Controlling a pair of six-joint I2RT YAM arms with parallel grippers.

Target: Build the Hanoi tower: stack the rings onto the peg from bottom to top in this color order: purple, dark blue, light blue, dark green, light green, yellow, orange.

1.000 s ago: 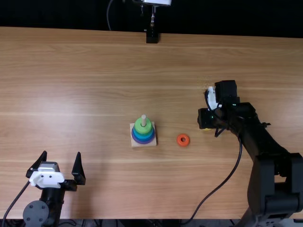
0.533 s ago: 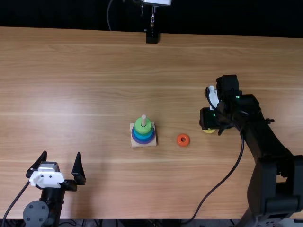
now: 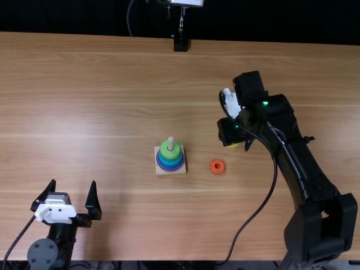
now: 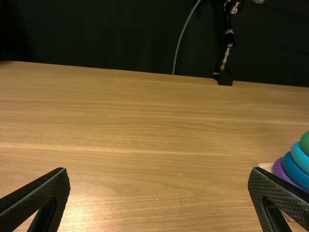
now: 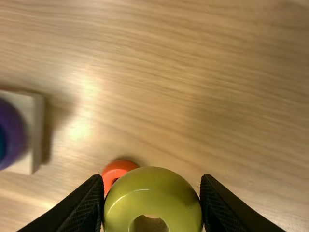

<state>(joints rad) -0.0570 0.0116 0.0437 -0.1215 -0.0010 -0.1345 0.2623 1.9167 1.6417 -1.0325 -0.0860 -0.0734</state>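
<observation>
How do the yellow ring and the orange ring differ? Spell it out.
The yellow ring is held between the fingers of the right gripper; the orange ring lies flat on the table. They differ in colour too, yellow against orange. Both have a hole, and both are off the peg.

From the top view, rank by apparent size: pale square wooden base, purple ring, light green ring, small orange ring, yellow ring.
Largest to smallest:
Pale square wooden base
Purple ring
Light green ring
Orange ring

Yellow ring: mostly hidden there, so I can't rank it.
</observation>
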